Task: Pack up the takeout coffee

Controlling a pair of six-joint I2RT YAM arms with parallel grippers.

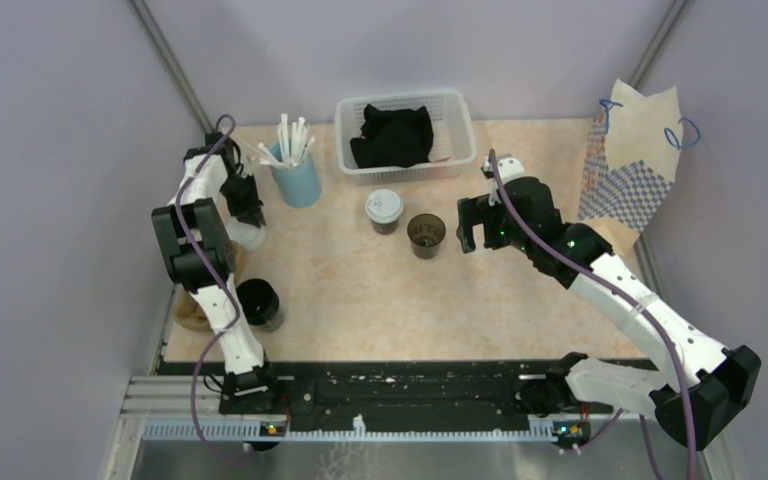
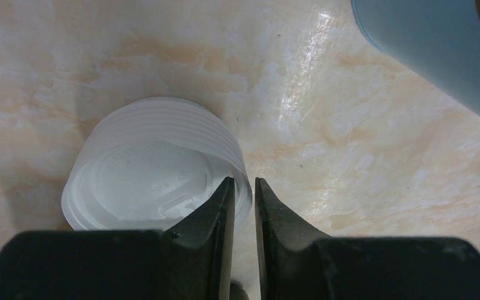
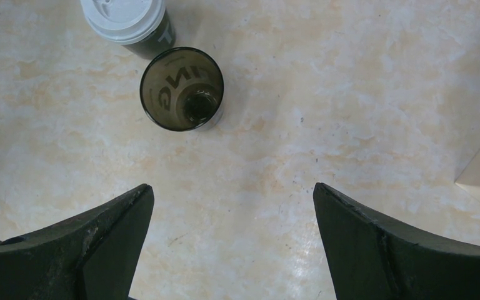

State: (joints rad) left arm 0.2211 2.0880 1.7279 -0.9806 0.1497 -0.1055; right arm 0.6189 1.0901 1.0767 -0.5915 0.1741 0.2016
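From above, the lidless dark cup [image 1: 426,234] stands upright near the middle of the counter [image 1: 360,300]. Just to its far left is the lidded cup [image 1: 384,210], its white lid already on. The right tool [image 1: 463,230] hangs just to the right of the lidless cup and is clearly the nearer arm. The left tool [image 1: 249,212] is well off at the left edge, over a stack of white lids [image 1: 247,236] near the blue straw holder [image 1: 298,180]. A brown moulded piece, probably the carrier [image 1: 192,315], shows at the near left, mostly hidden by the left arm, with an all-black cup [image 1: 258,303] beside it.

In the left wrist view, the tool's fingers [image 2: 225,200] are almost together, leaving only a slim gap. The right rim of the lid stack [image 2: 150,169] lines up with that gap. I cannot tell whether a lid is pinched or the tips only hover above it. Any lid taken here would have to travel right across the counter to the bare cup.

In the right wrist view, the fingers [image 3: 119,219] are spread fully apart with nothing between them. The lidless cup [image 3: 181,89] lies ahead and a little left of their midline, with its mouth facing the camera. The lidded cup [image 3: 125,19] sits beyond it, further left. My judgement is that this tool would need to shift left to centre on either cup.
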